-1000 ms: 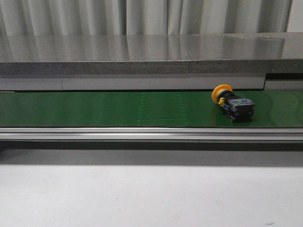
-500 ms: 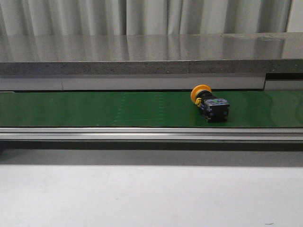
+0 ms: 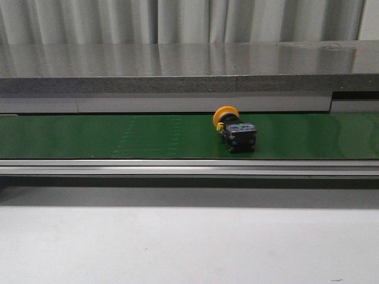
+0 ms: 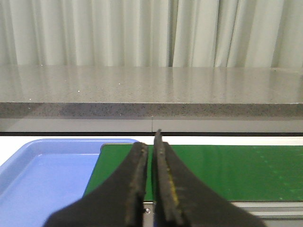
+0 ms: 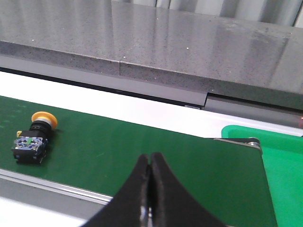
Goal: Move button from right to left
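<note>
**Fingers clenched on both arms, button riding the belt unheld**

Fingers first: on my left gripper (image 4: 150, 189) the two black fingers (image 4: 137, 184) are pressed nearly together with only a thin slit between them, and they grasp nothing. My right gripper (image 5: 149, 189) is the same, clenched tip to tip and empty. Neither arm shows in the front view.

Beyond the left fingers I see the near end of the green belt (image 4: 213, 170) and, just beside it, a blue tray (image 4: 42, 175). Beyond the right fingers lies the button (image 5: 33, 138), tipped on its side on the belt, orange cap toward the far edge, black body toward me. In the front view the button (image 3: 234, 130) sits a little right of the belt's middle, well apart from both grippers. A green bin (image 5: 284, 156) sits at the belt's right end.

To do this step well, I judge I should release the fingers before descending, line them across the black body rather than the round cap, and close only once they straddle it.
</note>
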Robot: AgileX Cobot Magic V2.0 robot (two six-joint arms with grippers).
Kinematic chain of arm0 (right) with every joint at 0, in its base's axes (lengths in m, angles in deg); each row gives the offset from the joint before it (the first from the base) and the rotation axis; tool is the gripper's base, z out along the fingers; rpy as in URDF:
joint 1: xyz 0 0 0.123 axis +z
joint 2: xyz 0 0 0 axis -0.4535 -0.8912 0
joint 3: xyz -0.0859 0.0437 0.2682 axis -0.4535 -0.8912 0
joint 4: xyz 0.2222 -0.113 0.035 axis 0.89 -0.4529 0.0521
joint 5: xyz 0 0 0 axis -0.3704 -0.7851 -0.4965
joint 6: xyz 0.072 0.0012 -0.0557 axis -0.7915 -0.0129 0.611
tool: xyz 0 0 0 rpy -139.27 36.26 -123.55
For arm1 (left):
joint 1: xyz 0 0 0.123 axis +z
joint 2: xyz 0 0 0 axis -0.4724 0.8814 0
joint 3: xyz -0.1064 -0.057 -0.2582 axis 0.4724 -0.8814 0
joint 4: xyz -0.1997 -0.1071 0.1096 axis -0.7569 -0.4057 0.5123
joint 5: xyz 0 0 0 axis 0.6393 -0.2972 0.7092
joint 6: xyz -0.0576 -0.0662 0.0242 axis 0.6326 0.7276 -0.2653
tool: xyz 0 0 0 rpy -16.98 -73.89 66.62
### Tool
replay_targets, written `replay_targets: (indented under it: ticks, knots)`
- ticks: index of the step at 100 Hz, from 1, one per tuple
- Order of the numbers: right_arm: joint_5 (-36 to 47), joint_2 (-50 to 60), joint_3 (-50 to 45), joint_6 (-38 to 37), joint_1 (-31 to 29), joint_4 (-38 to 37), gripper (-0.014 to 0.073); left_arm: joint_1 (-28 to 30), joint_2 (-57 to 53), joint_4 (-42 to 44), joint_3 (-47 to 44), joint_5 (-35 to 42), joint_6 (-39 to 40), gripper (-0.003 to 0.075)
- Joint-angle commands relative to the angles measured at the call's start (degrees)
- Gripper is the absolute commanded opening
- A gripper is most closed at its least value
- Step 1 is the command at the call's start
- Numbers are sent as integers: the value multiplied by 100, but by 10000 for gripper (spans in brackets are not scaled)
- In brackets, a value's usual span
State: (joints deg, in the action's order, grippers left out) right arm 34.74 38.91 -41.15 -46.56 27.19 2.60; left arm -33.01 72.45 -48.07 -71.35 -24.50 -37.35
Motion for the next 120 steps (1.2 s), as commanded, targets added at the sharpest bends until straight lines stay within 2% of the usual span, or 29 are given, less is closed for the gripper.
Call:
replay_targets:
  ticks: [1, 15, 29, 50, 81, 100, 120]
  knots:
    - [334, -9, 148, 57, 11, 99, -68, 2, -206, -9, -161, 457, 30, 5]
    - [334, -9, 143, 57, 11, 99, -67, 2, -70, -217, 125, 288, 30, 5]
    - [334, -9, 143, 57, 11, 99, -67, 2, 401, -231, 743, -319, 30, 5]
    - [334, -9, 143, 57, 11, 99, -67, 2, 1691, -231, 1928, -1126, 30, 5]
    - [334, -9, 143, 57, 11, 99, -67, -10, 3839, -291, 3894, -3022, 30, 5]
    - [334, -9, 143, 57, 11, 99, -67, -10, 4841, -318, 4603, -3240, 30, 5]
    - [334, -9, 143, 57, 11, 99, -67, -10, 5530, -331, 4824, -3216, 30, 5]
